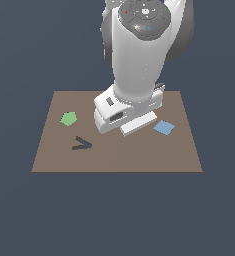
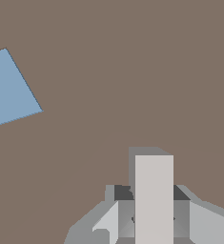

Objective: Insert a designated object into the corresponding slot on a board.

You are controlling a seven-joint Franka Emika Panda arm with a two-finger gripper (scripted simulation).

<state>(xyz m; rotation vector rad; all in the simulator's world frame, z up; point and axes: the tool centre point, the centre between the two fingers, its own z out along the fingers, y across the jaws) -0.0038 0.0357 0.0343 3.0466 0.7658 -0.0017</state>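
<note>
In the wrist view the pale T-shaped block sits between my gripper's fingers, its stem pointing away from the hand, low over the brown board. The gripper is shut on it. Small dark charcoal patches show on both sides of the stem; they look like parts of my gripper's fingers. In the exterior view the arm's hand stands over the middle of the board and hides the fingers, but part of the block shows below it.
A green pentagon lies toward the exterior view's left. A dark V-shaped mark lies in front of it. A blue diamond lies just to the exterior view's right of the hand and shows in the wrist view.
</note>
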